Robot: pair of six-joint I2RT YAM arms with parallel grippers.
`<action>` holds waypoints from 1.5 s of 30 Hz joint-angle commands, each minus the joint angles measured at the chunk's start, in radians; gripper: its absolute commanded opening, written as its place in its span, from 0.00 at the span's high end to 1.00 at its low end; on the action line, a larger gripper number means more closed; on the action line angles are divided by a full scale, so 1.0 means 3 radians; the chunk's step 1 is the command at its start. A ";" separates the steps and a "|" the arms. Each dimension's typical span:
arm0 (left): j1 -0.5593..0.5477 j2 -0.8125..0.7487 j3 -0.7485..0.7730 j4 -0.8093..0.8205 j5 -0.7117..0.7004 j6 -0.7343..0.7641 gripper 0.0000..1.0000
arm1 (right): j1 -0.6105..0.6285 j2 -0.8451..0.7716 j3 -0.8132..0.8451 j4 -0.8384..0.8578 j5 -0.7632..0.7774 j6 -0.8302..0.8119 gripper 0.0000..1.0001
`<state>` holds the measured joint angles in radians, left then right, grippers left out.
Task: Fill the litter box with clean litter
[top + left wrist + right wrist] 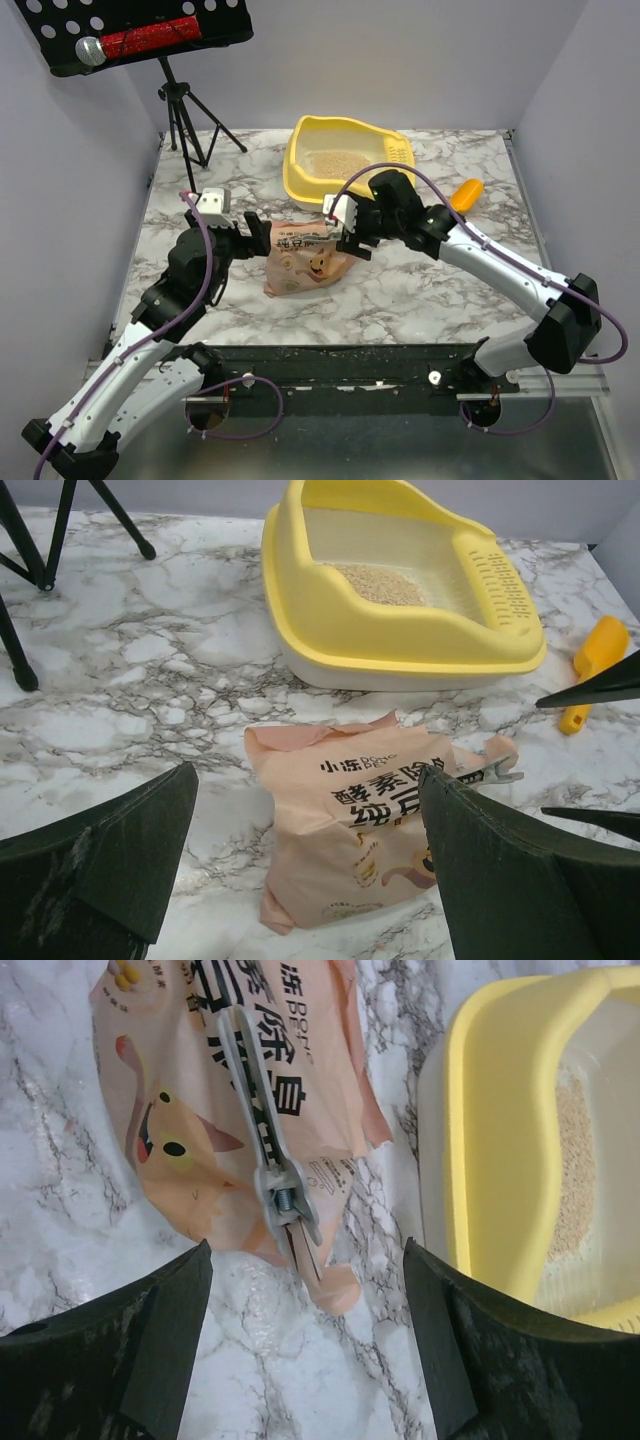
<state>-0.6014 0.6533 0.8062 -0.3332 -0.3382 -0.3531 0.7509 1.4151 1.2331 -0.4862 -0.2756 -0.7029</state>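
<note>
Presently left gripper [308, 775] and right gripper [307, 1250] stand released at the bag [305, 262] (sealing clip on top). The litter box [305, 188] sits at the far edge, clean litter [340, 160] thin inside. Likely risk: lifting the bag dislodges the sealing clip, or granules spill short.

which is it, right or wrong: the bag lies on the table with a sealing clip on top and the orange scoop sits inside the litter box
Wrong on the scoop. The orange scoop lies on the table outside the litter box, off to its right, as the top external view shows. The bag does lie on the table with the sealing clip on top.
</note>
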 commanded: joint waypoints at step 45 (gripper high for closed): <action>0.0031 -0.0306 0.0002 0.0047 0.0069 -0.0071 0.01 | -0.0314 -0.0672 -0.0607 0.0184 0.2527 0.2467 0.99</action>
<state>-0.5968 0.6029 0.8062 -0.3389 -0.3248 -0.3565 0.6971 1.2526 1.1267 -0.4252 0.1368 -0.3344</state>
